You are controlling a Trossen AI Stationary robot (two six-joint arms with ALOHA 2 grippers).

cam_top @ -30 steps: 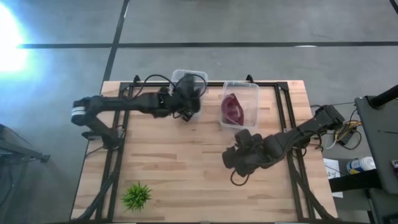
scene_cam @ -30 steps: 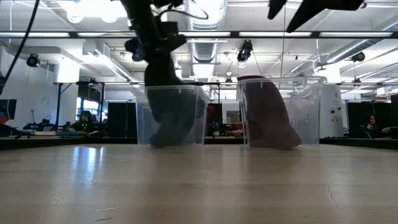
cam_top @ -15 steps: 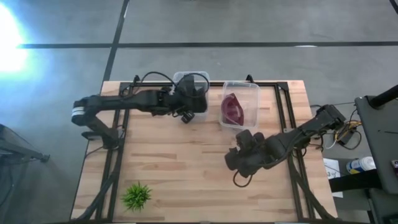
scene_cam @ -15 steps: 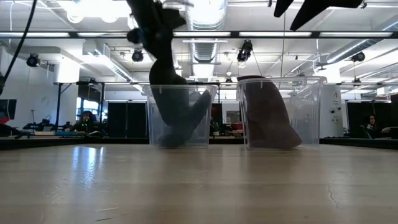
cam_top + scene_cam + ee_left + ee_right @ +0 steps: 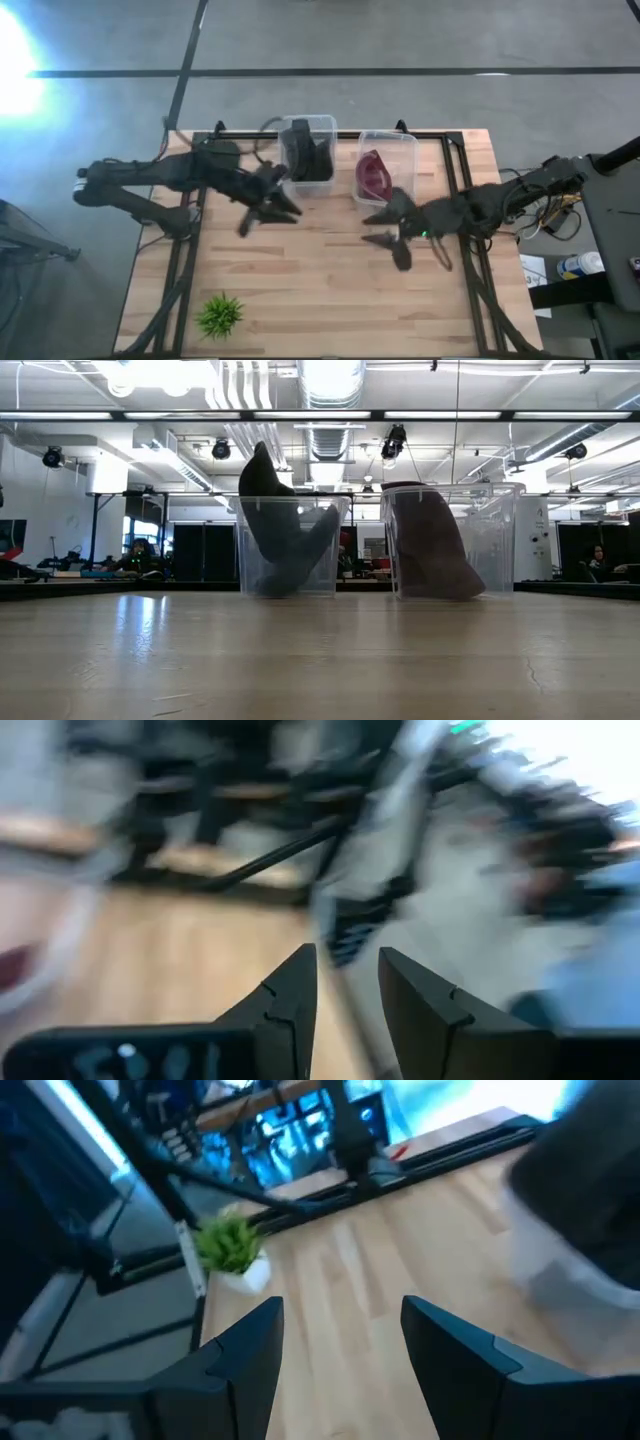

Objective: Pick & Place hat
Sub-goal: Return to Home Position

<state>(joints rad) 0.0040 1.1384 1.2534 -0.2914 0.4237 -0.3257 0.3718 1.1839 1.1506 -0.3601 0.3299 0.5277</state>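
A dark grey hat (image 5: pixel 308 152) sits in the left clear bin (image 5: pixel 325 122) at the table's far edge. In the low view the hat (image 5: pixel 285 540) leans inside the bin and its tip pokes above the rim. A maroon hat (image 5: pixel 374 176) lies in the right clear bin (image 5: pixel 405 140), also seen in the low view (image 5: pixel 430 550). My left gripper (image 5: pixel 268 208) is open and empty over the table, near-left of the left bin; its fingers (image 5: pixel 290 1000) stand apart. My right gripper (image 5: pixel 385 230) is open and empty, just near of the right bin (image 5: pixel 340 1350).
A small green plant (image 5: pixel 219 315) stands near the table's near-left corner and shows in the right wrist view (image 5: pixel 232 1245). Bare wood (image 5: pixel 320 280) lies between the bins and the near edge. Black frame rails (image 5: pixel 455 170) run along the table's sides.
My left gripper has let go of the dark hat, which stays in the left bin, and has drawn back fast toward the table's near-left. The left bin slid a little toward the right. My right gripper has risen and turned.
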